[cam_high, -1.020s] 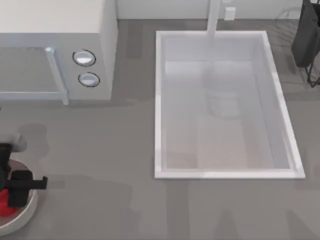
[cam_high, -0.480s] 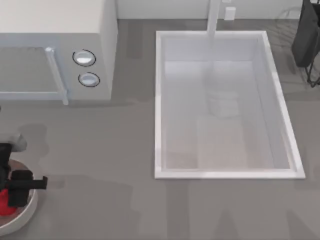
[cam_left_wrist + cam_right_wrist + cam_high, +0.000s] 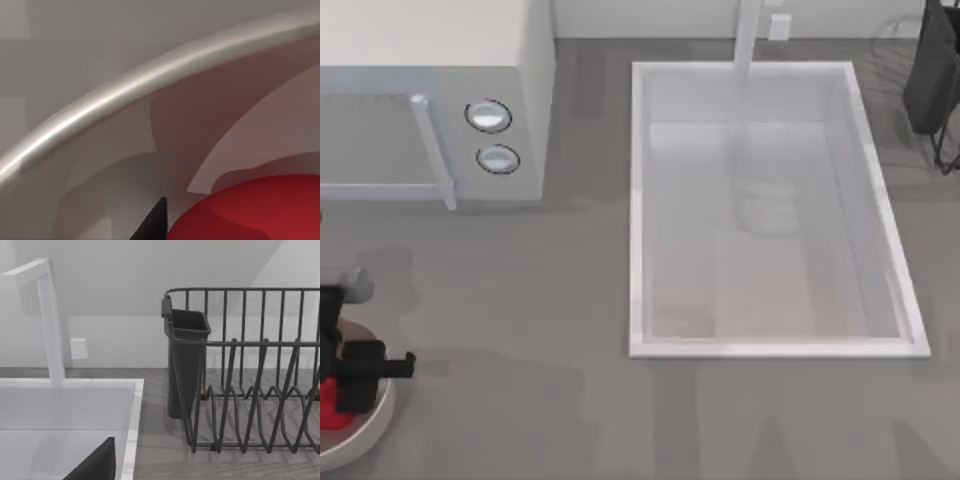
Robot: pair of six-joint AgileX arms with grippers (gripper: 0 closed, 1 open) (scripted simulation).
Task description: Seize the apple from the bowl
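While my left gripper [image 3: 334,375] hangs low over the bowl [image 3: 382,415] at the near left corner of the counter, the apple [image 3: 328,412] lies inside that bowl, its red partly hidden under the dark body of my wrist in the top view. From my left wrist view the apple [image 3: 260,210] is very close, with the thick pale rim of the bowl [image 3: 125,90] curving past it, and one dark fingertip [image 3: 152,225] stands just beside the fruit; whether it touches the red skin I cannot tell, and I also cannot tell if my jaws are open or closed around it. My right arm is parked at the far right, beside the dish rack [image 3: 250,390] with its dark cutlery holder [image 3: 186,365]. Between both arms are the white sink [image 3: 638,210] with its faucet [image 3: 748,35], and the microwave [image 3: 430,100] stands at the far left of the counter.
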